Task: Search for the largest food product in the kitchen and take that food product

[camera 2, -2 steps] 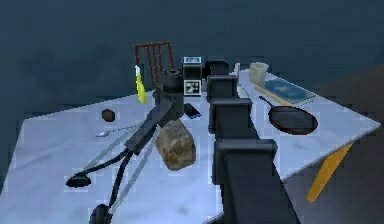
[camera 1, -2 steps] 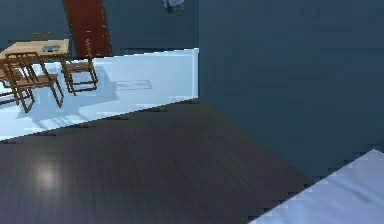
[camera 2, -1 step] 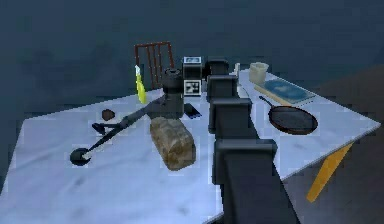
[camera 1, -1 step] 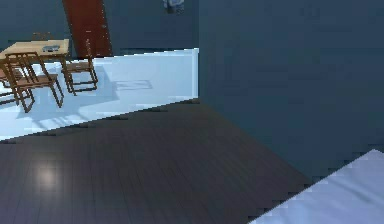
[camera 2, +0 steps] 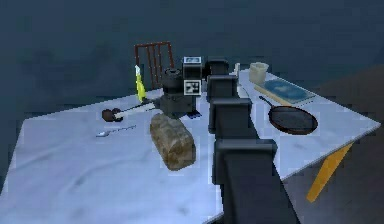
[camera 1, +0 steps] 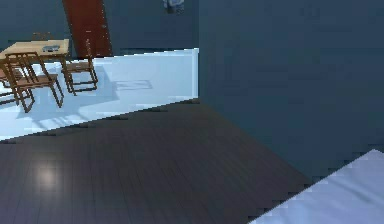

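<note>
Arm side view. A pale marbled table (camera 2: 60, 150) is seen, with an orange leg (camera 2: 325, 180) under its right end. A brown, speckled loaf of bread (camera 2: 172, 141) is laid lengthwise on the table top, just left of the arm (camera 2: 235, 120) and nearer the camera than the pincer.

The arm is stretched out over the table, and the pincer (camera 2: 160, 92) is found at its far end, left of the white marker squares (camera 2: 191, 88). How wide the pincer stands cannot be told. With table things at and behind it, it cannot be told whether anything is held.

A yellow-green item (camera 2: 140, 82) is noted just left of the pincer; its kind cannot be made out. A pale spoon (camera 2: 115, 113) is laid further left. A black frying pan (camera 2: 293, 121) is noted right of the arm, with a pale cup (camera 2: 259, 70) beyond it. A wooden chair (camera 2: 153, 52) is seen past the far edge.

Forward view. A dark floor (camera 1: 150, 160) and a dark blue wall (camera 1: 290, 70) are recorded. A second table (camera 1: 35, 48) with wooden seats (camera 1: 78, 68) is noted at upper left, beside a red-brown door (camera 1: 85, 22).
</note>
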Controlling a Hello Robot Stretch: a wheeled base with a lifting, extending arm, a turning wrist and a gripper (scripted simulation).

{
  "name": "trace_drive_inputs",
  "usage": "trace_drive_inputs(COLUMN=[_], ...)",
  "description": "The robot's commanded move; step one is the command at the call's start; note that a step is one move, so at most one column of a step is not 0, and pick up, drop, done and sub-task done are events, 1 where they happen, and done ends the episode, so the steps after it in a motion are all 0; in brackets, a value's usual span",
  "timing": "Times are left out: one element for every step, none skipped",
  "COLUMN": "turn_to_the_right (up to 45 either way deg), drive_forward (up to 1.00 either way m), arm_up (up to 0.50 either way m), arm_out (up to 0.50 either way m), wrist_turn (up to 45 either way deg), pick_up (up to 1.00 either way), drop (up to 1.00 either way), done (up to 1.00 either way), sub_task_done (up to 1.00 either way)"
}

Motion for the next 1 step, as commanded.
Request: trace_drive_inputs(turn_to_the_right=[0.0], drive_forward=[0.0], arm_up=[0.0], arm_out=[0.0], wrist_turn=[27.0], pick_up=[0.0], drop=[0.0], done=[0.0], sub_task_done=[0.0])
